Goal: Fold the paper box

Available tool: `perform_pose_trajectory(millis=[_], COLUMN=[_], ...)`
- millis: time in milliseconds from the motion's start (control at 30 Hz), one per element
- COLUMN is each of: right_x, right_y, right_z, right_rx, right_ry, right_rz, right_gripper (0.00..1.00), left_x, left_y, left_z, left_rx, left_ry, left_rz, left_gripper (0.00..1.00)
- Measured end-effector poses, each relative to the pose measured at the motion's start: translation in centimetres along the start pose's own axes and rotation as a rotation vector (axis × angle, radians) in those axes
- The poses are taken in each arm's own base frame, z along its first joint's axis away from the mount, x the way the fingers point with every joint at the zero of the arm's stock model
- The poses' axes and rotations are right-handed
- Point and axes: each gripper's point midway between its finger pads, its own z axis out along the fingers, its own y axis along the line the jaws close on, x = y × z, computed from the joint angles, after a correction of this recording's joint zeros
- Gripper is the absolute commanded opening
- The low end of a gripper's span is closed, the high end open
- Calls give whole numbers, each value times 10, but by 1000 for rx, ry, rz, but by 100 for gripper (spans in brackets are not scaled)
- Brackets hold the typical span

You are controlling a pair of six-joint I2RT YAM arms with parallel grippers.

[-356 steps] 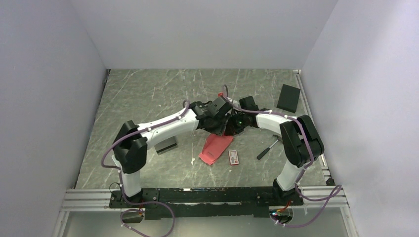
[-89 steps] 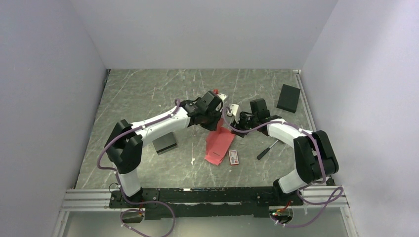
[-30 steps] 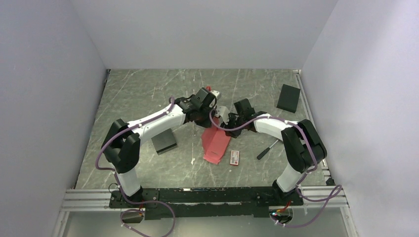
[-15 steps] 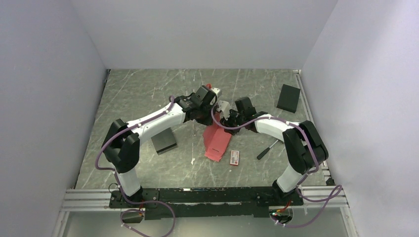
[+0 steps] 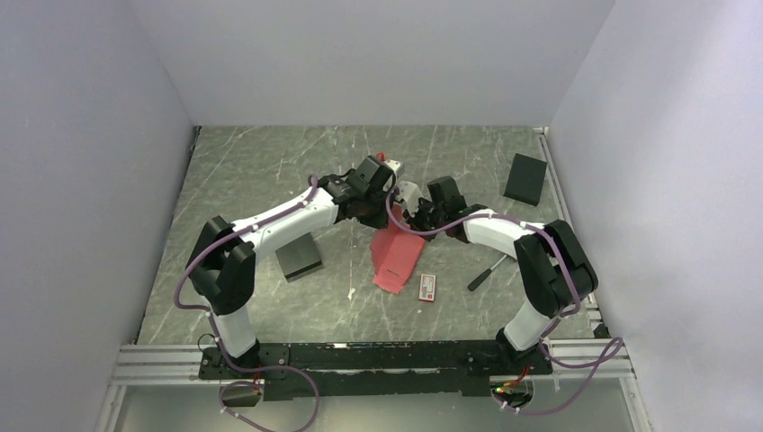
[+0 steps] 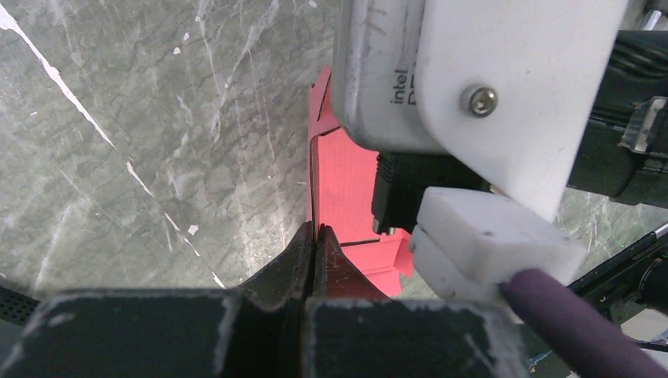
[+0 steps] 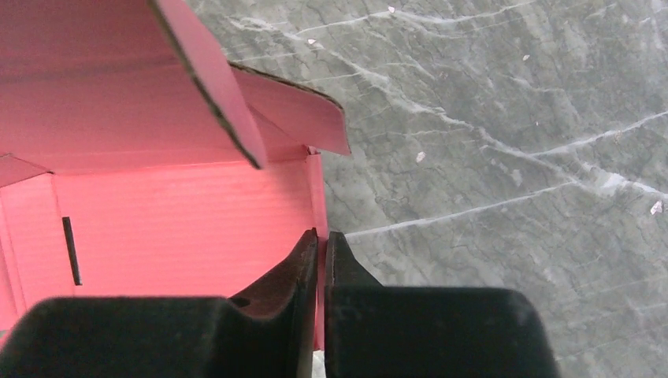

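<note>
The red-pink paper box (image 5: 396, 254) is a die-cut sheet with raised flaps, held up at mid table between both arms. My left gripper (image 5: 382, 193) is shut on the sheet's left wall; in the left wrist view the jaws (image 6: 316, 233) pinch the thin edge of the paper box (image 6: 346, 181). My right gripper (image 5: 416, 213) is shut on the opposite wall; in the right wrist view the jaws (image 7: 321, 236) clamp the edge of the paper box (image 7: 181, 220), with a flap standing up above them. The right wrist camera housing fills the left wrist view's upper right.
A black rectangular box (image 5: 525, 178) lies at the back right. A small red-and-white packet (image 5: 426, 286) lies just right of the sheet's near end. A grey block (image 5: 300, 258) sits by the left arm. A dark tool (image 5: 487, 271) lies right of the packet.
Over the last second both grippers stayed shut on the sheet and shifted slightly; the sheet's far end is lifted a little more. Earlier, the arms had moved toward the back with it.
</note>
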Motion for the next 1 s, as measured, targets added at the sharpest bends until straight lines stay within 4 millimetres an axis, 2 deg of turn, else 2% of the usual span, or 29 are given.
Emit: perform_pose_trajectory(millis=[267, 867, 1000], right_x=[1, 0, -1], right_y=[-1, 0, 6], right_z=[2, 20, 21], right_rx=[49, 135, 85], right_ry=[23, 76, 88], right_rz=[-10, -46, -39], right_gripper=[0, 0, 12], left_x=[1, 4, 5], left_y=[4, 31, 33], left_z=[0, 3, 3], left_rx=[-11, -70, -76], left_ry=[9, 19, 24], left_rz=[-6, -50, -60], left_gripper=[0, 0, 0])
